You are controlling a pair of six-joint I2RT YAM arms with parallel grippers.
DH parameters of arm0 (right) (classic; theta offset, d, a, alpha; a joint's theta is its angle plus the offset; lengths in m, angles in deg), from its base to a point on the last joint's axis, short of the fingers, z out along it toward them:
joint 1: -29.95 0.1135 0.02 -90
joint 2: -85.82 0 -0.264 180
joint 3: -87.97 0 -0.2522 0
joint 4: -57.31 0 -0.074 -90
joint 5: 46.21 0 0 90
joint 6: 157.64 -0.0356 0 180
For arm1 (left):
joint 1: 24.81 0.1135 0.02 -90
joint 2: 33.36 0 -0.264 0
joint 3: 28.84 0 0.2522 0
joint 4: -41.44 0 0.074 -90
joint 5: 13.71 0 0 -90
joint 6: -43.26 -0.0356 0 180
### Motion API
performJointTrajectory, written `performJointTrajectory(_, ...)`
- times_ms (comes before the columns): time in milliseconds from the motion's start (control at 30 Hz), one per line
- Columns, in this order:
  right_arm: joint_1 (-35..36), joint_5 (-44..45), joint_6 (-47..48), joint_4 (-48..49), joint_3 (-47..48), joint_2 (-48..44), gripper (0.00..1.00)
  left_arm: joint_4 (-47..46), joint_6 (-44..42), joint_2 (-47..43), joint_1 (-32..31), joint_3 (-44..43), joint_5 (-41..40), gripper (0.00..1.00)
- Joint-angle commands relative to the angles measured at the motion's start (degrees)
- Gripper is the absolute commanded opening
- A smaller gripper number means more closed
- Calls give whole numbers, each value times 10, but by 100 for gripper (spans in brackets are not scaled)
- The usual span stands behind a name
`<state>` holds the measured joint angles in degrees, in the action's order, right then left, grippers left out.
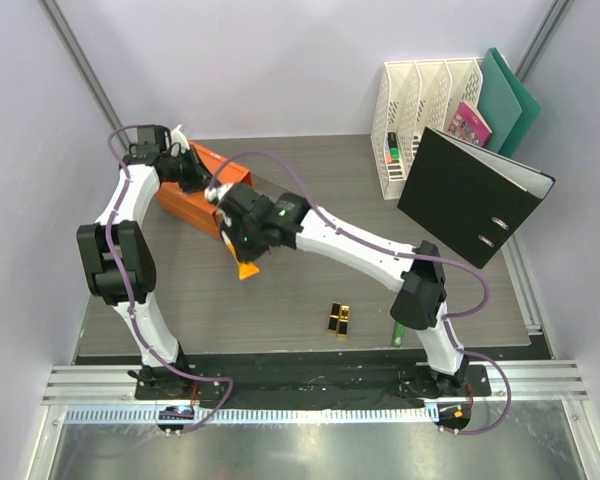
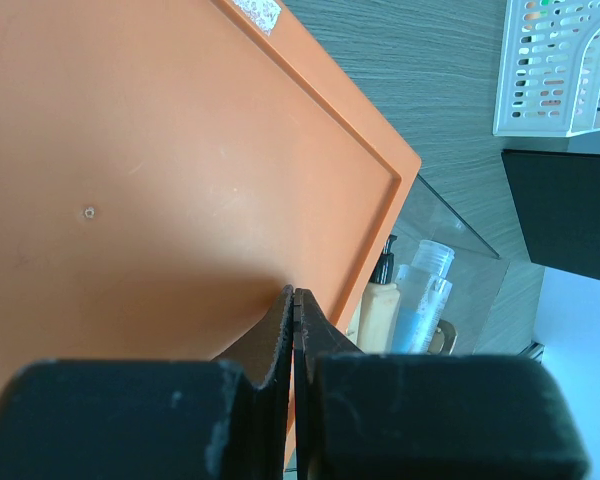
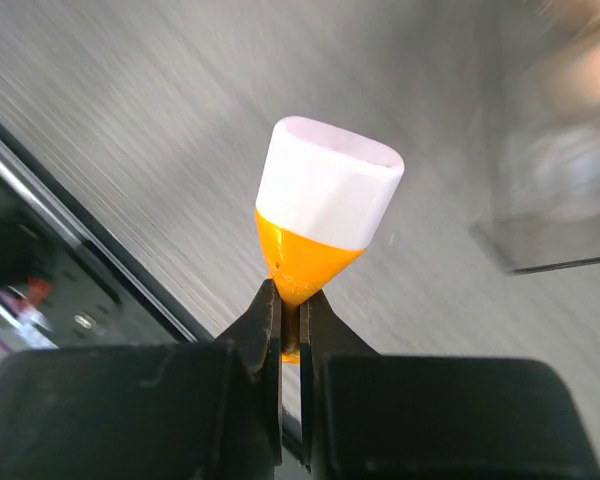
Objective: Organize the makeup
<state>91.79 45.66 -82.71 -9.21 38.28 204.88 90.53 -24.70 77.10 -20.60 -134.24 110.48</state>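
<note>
Your right gripper [image 3: 290,322] is pinched almost closed on the flat crimped end of the orange-yellow tube [image 3: 310,250], white cap pointing back up towards the wrist. Held by its thin end, the tube hangs clear of the desk [image 3: 130,120]. Your left gripper [image 2: 295,305] has its fingers pressed together on nothing, over the lid of the orange box [image 2: 160,150], likely to steady it; I cannot tell if it touches. Beside the box, a clear-walled compartment [image 2: 460,225] holds a foundation bottle [image 2: 380,312] and a clear bottle [image 2: 427,285]. Further out on the grey wood-grain desk lie the black-gold lipsticks [image 1: 340,318] and the small green tube [image 1: 398,332]. White file racks [image 1: 420,115] and a black binder [image 1: 470,195] stand by the pale back wall.
</note>
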Motion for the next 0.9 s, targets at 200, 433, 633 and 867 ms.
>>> performJointTrajectory(200,-152,-58,-69,34,85,-34,1,206,-61,86,-1,75,-157,0)
performJointTrajectory(433,-196,-67,-68,41,105,1,1,206,-62,86,-1,76,-160,0)
performJointTrajectory(633,-199,-99,-80,42,131,55,2,210,-62,88,-2,72,-160,0)
performJointTrajectory(867,-199,-116,-102,66,154,100,9,214,-65,89,-1,68,-164,0)
